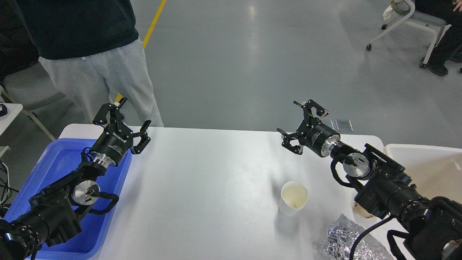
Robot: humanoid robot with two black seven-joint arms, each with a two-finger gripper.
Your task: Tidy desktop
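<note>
Tidying stage: early, I judge; nothing is picked up yet.
Worktop (209, 187): wide and white before me, between blue tray (54, 162) and beige bin (429, 169).
Left to clear: foil wad (343, 238), paper cup (293, 198), brown scrap (361, 210).
Left claw (124, 119): spread, empty.
Right claw (301, 124): spread, empty.

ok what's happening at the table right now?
Nothing is held yet. Both grippers, left and right, hang open above the white desktop. A paper cup stands upright near crumpled foil, on the right. A blue tray sits at the left, a beige bin at the right.
</note>
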